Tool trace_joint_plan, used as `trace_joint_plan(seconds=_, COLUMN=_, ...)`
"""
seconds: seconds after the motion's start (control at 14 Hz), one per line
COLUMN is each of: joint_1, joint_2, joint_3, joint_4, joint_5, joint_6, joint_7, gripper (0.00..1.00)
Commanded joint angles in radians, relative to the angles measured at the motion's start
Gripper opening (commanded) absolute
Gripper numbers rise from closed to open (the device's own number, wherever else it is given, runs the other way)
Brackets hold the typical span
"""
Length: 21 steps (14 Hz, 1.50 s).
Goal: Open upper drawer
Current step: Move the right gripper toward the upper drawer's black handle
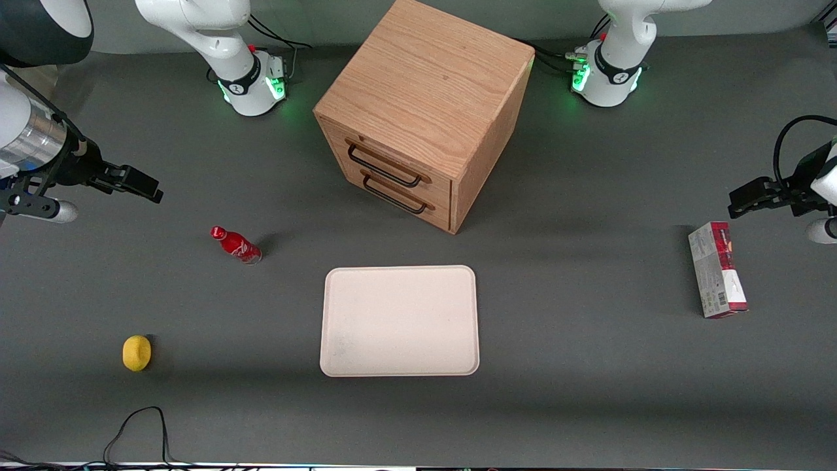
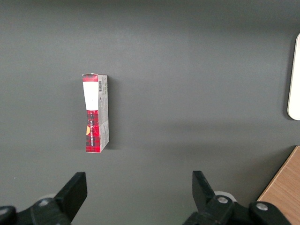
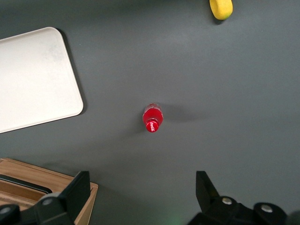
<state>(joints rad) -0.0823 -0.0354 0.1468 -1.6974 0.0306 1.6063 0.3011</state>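
The pincer [image 1: 140,185] hangs spread and empty, toward nine o'clock of the shut upper drawer [image 1: 392,165], awaiting its approach.

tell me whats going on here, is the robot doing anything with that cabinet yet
Not yet. The working arm's pincer hangs open above the table, toward its own end, holding nothing, apart from the wooden cabinet. The upper drawer looks fully shut, as does the one below it, and its black handle is untouched. A red bottle stands on the table below the pincer, with a yellow object and a beige tray nearer the front camera.
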Motion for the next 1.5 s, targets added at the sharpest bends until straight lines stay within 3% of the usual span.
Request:
trace_joint_plan(seconds=0.0, joint_1=0.01, joint_2=-0.009, joint_3=-0.004, joint_4=-0.007, joint_5=-0.018, joint_6=-0.008, joint_7=-0.016, gripper=1.0)
trace_joint_plan(seconds=0.29, joint_1=0.032, joint_2=0.04, joint_3=0.028, joint_4=0.055, joint_5=-0.005, joint_6=0.0, joint_7=-0.014, gripper=1.0)
trace_joint_plan(seconds=0.43, joint_1=0.03, joint_2=0.049, joint_3=0.123, joint_4=0.065, joint_5=-0.005, joint_6=0.003, joint_7=-0.025, gripper=1.0)
trace_joint_plan(seconds=0.79, joint_1=0.032, joint_2=0.075, joint_3=0.342, joint_4=0.117, joint_5=0.017, joint_6=-0.008, joint_7=-0.287, gripper=1.0)
trace_joint_plan(seconds=1.07, joint_1=0.038, joint_2=0.097, joint_3=0.496, joint_4=0.163, joint_5=0.018, joint_6=-0.039, joint_7=-0.273, gripper=1.0)
trace_joint_plan(seconds=1.43, joint_1=0.044, joint_2=0.219, joint_3=0.606, joint_4=0.171, joint_5=0.028, joint_6=-0.043, joint_7=-0.287, gripper=1.0)
